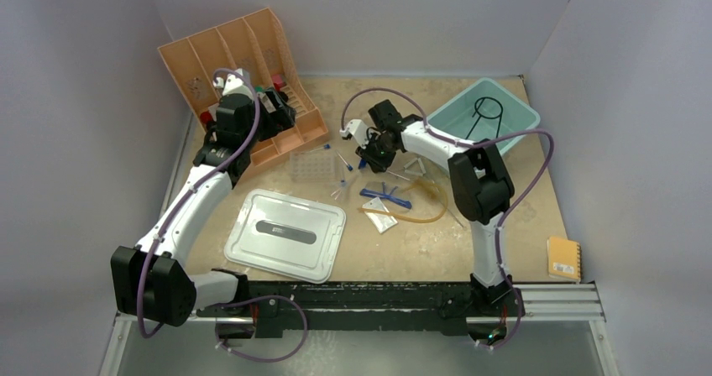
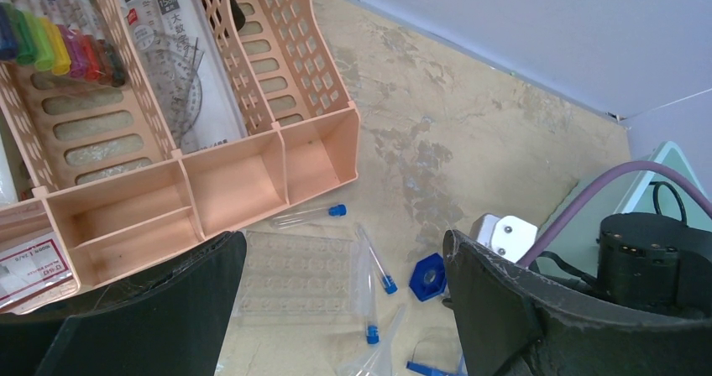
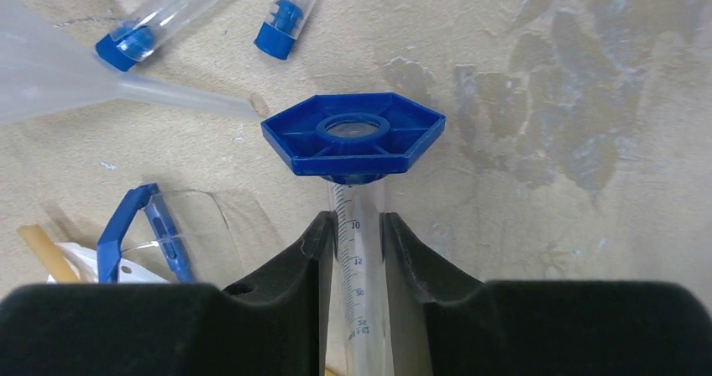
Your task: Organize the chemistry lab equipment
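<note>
Peach plastic is forming the slotted organizer point(image 1: 252, 53) that is standing at the far left of the table point(image 1: 504, 225). Its upright slots are holding coloured markers point(image 2: 50, 36) and a packaged protractor set point(image 2: 172, 65). The left gripper point(image 2: 344, 246) is hovering over the organizer, its jaws standing wide apart with nothing between them. Beside the organizer the clear tube rack point(image 2: 294, 275) is lying flat on the table, and blue-capped tubes point(image 2: 306, 216) are lying loose around the rack's far and right sides.

At the far right a teal bin point(image 1: 520, 128) is sitting with the black wire ring point(image 1: 485, 112) inside it.

Near the middle of the table the right gripper point(image 3: 357, 225) is pinching the clear stem of a graduated cylinder point(image 3: 357, 267), jaws clamped on it just behind its blue hexagonal base point(image 3: 353, 137). The cylinder is lying on its side, close to the right of the tube rack.

Nearer than that gripper, the blue-framed safety glasses, the amber hose point(image 1: 424, 212), the small clear packet point(image 1: 383, 220) and the wire triangle point(image 1: 417, 173) are lying together on the bare table. A grey-white lid point(image 1: 285, 235) is resting flat to their left.
</note>
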Robot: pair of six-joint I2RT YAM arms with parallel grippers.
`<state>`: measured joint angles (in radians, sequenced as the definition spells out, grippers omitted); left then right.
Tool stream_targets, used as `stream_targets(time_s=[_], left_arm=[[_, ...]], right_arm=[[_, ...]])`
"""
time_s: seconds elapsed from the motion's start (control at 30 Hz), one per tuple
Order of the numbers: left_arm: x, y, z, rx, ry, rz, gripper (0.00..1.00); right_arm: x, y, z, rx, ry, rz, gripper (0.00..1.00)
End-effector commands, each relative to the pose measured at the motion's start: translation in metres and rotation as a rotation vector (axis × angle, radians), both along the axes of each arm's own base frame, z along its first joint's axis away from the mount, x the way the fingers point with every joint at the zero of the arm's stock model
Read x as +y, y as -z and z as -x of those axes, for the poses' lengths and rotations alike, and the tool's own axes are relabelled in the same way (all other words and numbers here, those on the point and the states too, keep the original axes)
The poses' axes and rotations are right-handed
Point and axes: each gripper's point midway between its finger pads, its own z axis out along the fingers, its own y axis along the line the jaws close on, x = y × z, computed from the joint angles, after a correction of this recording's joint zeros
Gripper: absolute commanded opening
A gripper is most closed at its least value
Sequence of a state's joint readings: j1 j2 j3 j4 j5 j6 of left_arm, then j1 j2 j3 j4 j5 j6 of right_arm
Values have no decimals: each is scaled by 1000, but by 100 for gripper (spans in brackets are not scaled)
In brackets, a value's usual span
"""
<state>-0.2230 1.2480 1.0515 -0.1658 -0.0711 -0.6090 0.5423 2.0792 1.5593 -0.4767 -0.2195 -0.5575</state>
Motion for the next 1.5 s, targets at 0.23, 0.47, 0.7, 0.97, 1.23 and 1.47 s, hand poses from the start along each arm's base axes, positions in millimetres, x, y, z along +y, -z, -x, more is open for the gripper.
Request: stream_targets(time_s=[0.23,0.47,0.7,0.97,1.23,1.47], left_arm=[[-8,-30,-6,-93,21,58,87],[-44,-40,3,-173,204,180,88],[-81,-38,19,-191,339,340,88],[-83,-25,21,-159,311,324,87],[-75,-11,18,-122,289,236,87],[-71,-2,12,-97,276,187,87]], right_arm=[[25,-156,-31,-332,90,-290,21],[42,-231,-34,-268,425,-669,24],[52,-281,-24,-34,660,-968,21],[-51,-292,-35,31,1054,-1031,13],[-195,-273,-5,-165,1483,-808,14],[-281,-236,20,-247,1820,-605,14]])
